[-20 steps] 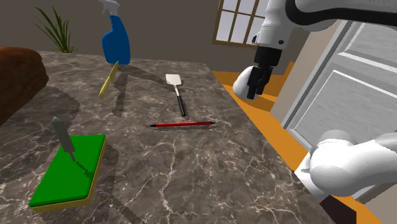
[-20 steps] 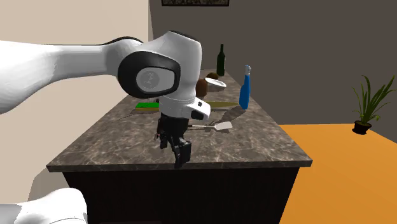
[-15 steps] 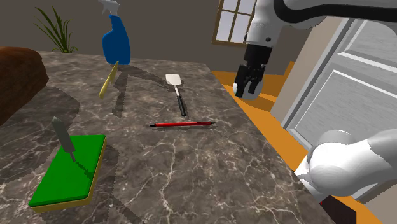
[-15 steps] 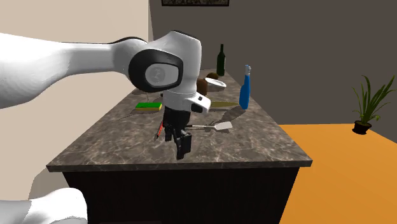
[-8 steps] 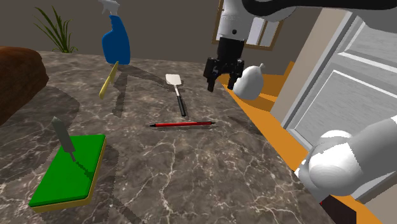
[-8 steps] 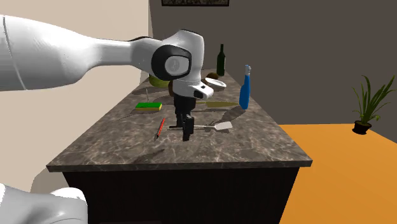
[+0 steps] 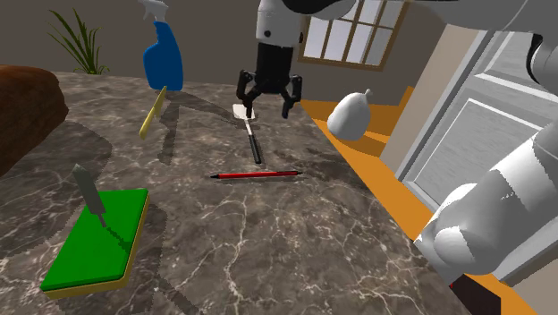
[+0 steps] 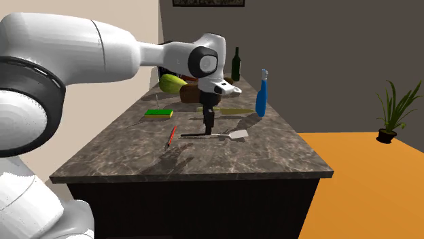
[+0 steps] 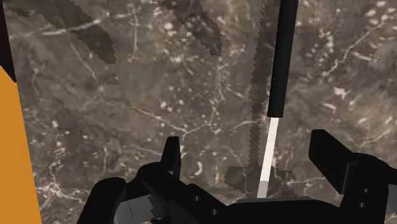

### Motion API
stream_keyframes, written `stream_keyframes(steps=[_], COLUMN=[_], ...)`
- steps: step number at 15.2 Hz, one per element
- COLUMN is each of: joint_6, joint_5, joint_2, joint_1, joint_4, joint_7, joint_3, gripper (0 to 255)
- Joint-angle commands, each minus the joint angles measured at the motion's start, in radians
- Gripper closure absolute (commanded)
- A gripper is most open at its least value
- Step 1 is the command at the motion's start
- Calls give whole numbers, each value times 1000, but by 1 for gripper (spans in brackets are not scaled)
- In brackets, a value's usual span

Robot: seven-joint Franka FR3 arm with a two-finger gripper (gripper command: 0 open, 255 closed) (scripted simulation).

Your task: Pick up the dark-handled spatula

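Hovering over the dark veined marble countertop (image 7: 268, 242), my black two-finger pincer (image 7: 266, 106) stands open, clasping nothing. The white-bladed spatula with a slim black handle (image 7: 251, 134) lies flat on the stone beneath me; in the wrist view its pale shaft sits between my fingers (image 9: 170, 153), untouched. A red pen (image 7: 257, 174) lies near the handle's end.

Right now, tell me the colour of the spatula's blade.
White; the spatula's blade shows best in the second exterior view.
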Motion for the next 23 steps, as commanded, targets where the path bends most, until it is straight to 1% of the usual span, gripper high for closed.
stream_keyframes(steps=[1, 2, 3, 10, 12, 13, 22, 23], joint_6=[-6, -12, -15, 80, 87, 87, 87, 74], joint_5=[-35, -54, -63, -61, -61, -61, -61, -61], joint_2=[89, 133, 154, 148, 148, 150, 148, 148], joint_1=[-1, 2, 5, 6, 6, 6, 6, 6], joint_4=[94, 143, 166, 65, 58, 60, 58, 71], joint_7=[94, 138, 158, 152, 152, 152, 152, 153], joint_3=[22, 30, 33, 31, 31, 31, 31, 31], gripper=[0, 0, 0, 0, 0, 255, 255, 255])
